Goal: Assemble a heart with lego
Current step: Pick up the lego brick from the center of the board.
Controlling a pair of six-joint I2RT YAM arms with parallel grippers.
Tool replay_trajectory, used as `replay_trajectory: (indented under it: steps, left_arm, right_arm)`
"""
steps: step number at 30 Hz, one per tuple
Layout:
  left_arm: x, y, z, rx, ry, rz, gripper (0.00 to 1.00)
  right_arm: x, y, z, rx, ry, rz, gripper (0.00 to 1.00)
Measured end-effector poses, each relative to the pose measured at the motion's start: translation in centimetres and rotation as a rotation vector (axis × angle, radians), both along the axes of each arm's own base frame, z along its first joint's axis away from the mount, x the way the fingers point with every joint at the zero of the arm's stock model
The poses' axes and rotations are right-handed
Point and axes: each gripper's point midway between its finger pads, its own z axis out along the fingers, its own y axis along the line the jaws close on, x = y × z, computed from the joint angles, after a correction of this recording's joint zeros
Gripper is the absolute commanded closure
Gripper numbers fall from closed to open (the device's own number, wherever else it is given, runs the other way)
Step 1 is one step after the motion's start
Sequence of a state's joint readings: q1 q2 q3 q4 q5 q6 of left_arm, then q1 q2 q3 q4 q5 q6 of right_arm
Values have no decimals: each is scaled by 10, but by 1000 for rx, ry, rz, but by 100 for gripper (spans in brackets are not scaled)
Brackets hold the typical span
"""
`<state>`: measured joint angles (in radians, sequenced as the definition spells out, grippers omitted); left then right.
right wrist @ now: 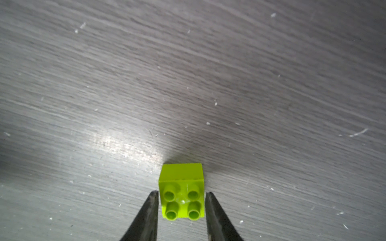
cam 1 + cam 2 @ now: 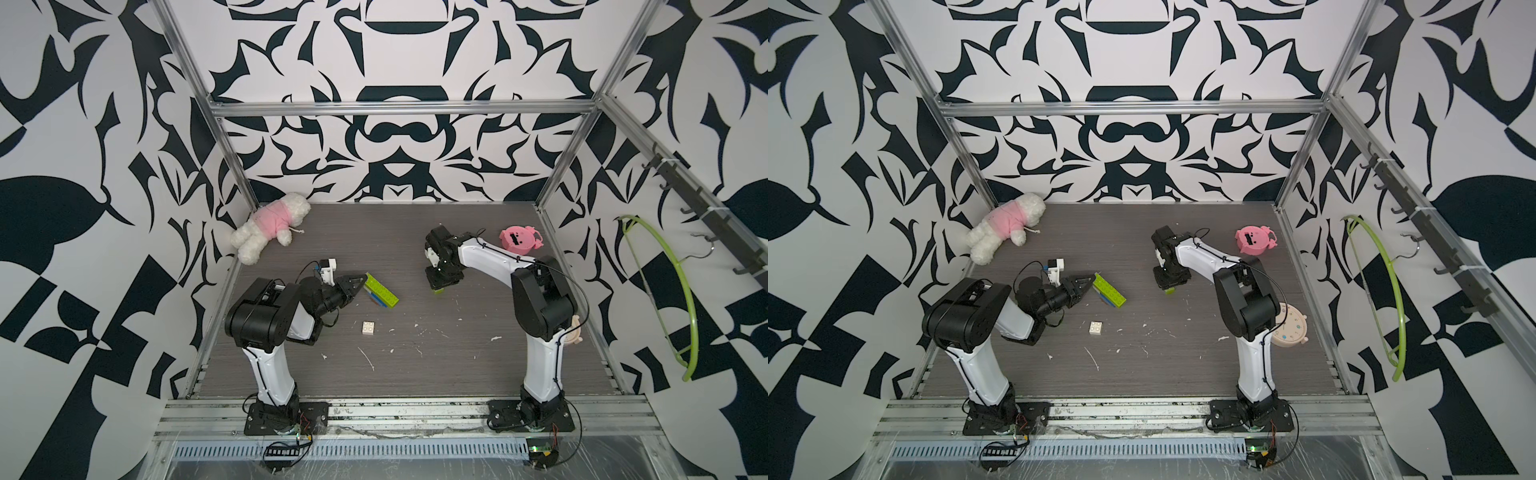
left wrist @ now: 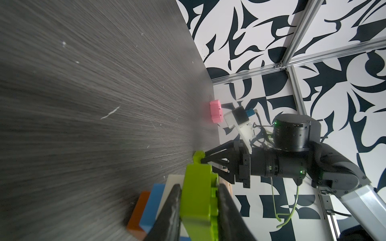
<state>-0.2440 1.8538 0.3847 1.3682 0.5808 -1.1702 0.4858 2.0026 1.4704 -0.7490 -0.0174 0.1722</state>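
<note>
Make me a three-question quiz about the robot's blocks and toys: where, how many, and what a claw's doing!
1. Where lies the white-and-pink plush toy? A far left corner B between the arms C in a gripper
2. Studs on the small lime-green square brick? A two B four C six
3. The left gripper is A empty B shut on the stack of green, blue, white, orange bricks C hidden
A: both top views show it there. B: four studs show. B: its fingers squeeze the stack.
</note>
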Motion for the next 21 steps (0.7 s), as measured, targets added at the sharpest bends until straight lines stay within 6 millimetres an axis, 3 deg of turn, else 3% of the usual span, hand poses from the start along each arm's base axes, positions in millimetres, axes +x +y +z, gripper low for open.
replay_trajectory:
  steps: [6,11,21]
  left_arm:
    - [0,0,0,0,0,0,76]
    - [0,0,0,0,0,0,76]
    - [0,0,0,0,0,0,75]
  right_arm:
    - [0,0,-3,-3,7,2,57]
    - [0,0,-5,-4,11,11,65]
    - [0,1,-5,-1,13,14,65]
